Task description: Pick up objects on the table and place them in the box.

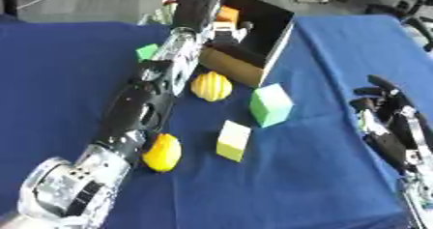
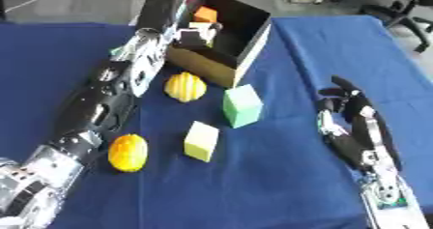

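Note:
An open cardboard box (image 1: 230, 64) with a dark inside stands at the back of the blue table (image 1: 321, 175). My left arm stretches from the lower left up to it, and my left hand (image 2: 196, 35) is over the box's near-left corner beside a white thing (image 2: 201, 26). An orange block (image 2: 206, 14) lies inside. On the cloth lie a yellow ribbed toy croissant, a green cube (image 1: 270, 105), a pale yellow block (image 1: 233, 140) and an orange-yellow fruit (image 1: 162, 152). A small green block (image 1: 147, 51) peeks out left of the arm. My right hand (image 2: 348, 108) hovers open at the right.
My left forearm (image 1: 139, 107) lies across the table's left half, close to the toy croissant and the fruit. Grey floor and office chairs (image 1: 406, 6) show beyond the far edge. Bare blue cloth stretches along the front and between the blocks and my right hand.

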Robot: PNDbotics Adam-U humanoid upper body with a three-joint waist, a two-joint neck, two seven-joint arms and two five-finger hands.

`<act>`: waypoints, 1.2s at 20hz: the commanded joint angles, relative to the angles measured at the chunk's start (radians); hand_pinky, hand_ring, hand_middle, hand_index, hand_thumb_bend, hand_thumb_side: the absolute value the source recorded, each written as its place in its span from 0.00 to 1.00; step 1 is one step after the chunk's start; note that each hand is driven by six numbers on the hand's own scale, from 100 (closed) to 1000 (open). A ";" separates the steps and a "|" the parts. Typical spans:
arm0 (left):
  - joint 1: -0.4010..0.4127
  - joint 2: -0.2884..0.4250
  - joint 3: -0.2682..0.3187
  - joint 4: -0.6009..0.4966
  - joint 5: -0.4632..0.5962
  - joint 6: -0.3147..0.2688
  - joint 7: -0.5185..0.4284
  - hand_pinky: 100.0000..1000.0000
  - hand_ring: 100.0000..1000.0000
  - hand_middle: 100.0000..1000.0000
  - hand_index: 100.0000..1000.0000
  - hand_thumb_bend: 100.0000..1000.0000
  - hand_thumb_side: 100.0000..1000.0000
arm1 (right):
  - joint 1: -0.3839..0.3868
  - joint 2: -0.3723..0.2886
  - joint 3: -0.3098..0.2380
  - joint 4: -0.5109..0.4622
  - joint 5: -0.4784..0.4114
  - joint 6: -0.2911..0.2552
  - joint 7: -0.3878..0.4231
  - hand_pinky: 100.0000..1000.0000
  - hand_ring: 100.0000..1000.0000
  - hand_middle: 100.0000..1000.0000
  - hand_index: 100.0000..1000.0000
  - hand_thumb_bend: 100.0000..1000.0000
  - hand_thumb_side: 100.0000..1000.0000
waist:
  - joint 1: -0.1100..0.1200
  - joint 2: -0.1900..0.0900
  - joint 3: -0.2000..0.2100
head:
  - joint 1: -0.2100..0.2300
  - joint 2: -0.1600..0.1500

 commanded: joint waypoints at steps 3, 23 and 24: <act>-0.052 0.121 -0.026 -0.036 0.022 -0.143 -0.356 0.79 0.74 0.83 0.95 0.39 0.29 | 0.009 -0.036 -0.016 -0.021 0.008 0.000 -0.010 0.69 0.62 0.66 0.89 0.00 0.28 | 0.025 -0.030 0.017 | -0.021 0.014; -0.012 0.213 0.099 0.125 -0.116 -0.092 -0.617 0.77 0.70 0.77 0.91 0.45 0.36 | 0.018 -0.048 -0.023 -0.015 0.008 0.000 -0.017 0.69 0.62 0.66 0.89 0.00 0.28 | 0.027 -0.033 0.032 | -0.036 0.020; -0.009 0.212 0.100 0.124 -0.119 -0.083 -0.604 0.77 0.70 0.76 0.90 0.44 0.35 | 0.018 -0.048 -0.023 -0.015 0.008 0.000 -0.017 0.69 0.62 0.66 0.89 0.00 0.28 | 0.027 -0.032 0.032 | -0.036 0.019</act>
